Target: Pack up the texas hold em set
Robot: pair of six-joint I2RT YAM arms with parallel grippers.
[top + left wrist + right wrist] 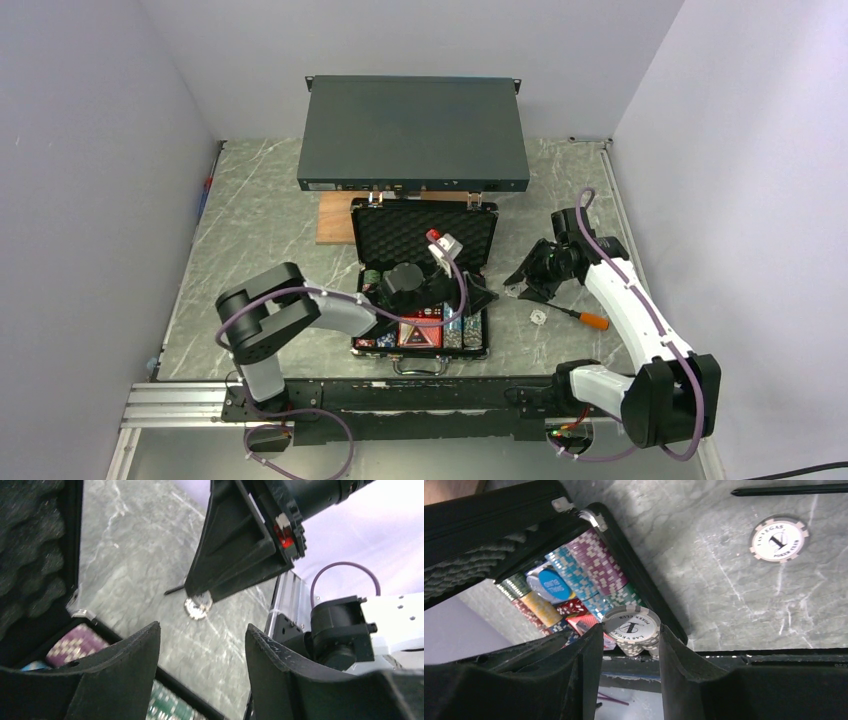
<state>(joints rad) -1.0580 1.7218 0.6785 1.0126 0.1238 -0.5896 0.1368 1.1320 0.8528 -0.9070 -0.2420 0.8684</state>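
The right gripper (630,628) is clenching a round white striped-edge chip (631,622) beside the foam-lined black ribbed briefcase (420,235). The left gripper (202,630) is gaping, released. A lone matching chip (779,540) is lying to the right.

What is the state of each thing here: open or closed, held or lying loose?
briefcase: open, lid laid back
left fingers: open, empty
right fingers: closed on white chip
loose white chip: flat on table
screwdriver: lying on table

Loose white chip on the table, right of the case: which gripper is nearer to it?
Right. The right gripper, holding a chip, hangs close behind the loose chip; the left gripper is farther left, over the right edge of the case.
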